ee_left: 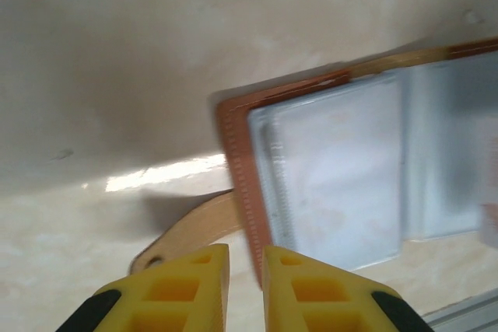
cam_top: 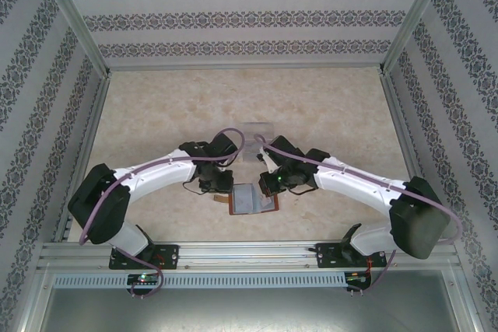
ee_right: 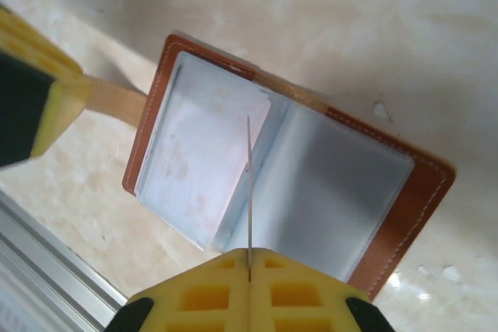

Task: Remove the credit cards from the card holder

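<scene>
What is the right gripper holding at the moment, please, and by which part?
The right gripper pinches what looks like a card, edge-on above the open card holder, by its near end.

The place is a robotics lab test cell, not a lived-in room. A marble-patterned desk (cam_top: 311, 106) sits boxed in by bare aluminium posts (cam_top: 74, 17) carrying flat panels of patterned wallpaper (cam_top: 241, 13) on three sides, like a staged backdrop. Along the near edge runs an aluminium rail (cam_top: 249, 253) with a perforated strip (cam_top: 233, 279) below it. Two white robot arms, the left arm (cam_top: 148, 176) and the right arm (cam_top: 358, 184), are bolted to that rail, with purple cables (cam_top: 105, 200) looped along them.
</scene>
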Robot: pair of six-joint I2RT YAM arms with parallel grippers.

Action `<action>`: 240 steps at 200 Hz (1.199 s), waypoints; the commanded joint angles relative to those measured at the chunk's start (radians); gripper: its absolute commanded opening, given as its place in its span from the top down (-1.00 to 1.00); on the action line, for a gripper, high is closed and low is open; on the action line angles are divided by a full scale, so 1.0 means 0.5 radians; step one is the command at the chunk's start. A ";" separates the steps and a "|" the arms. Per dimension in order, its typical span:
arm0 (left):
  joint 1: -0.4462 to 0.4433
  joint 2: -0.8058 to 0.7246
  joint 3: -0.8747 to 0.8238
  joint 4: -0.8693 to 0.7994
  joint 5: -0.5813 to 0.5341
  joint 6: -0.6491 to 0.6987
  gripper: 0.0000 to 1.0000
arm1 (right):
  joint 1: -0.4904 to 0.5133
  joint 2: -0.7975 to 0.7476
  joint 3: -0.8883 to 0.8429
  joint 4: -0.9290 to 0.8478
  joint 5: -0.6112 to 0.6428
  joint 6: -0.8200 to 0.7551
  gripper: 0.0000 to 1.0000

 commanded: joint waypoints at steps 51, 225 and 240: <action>0.095 -0.148 -0.153 0.107 -0.032 -0.103 0.57 | -0.076 0.169 0.478 -0.580 0.146 -1.587 0.91; 0.209 -0.339 -0.221 -0.027 -0.115 -0.070 0.57 | -0.464 1.153 1.864 -1.167 0.161 -2.622 0.89; 0.223 -0.334 -0.212 -0.025 -0.109 -0.067 0.56 | -0.491 1.257 1.977 -1.229 0.141 -2.658 0.89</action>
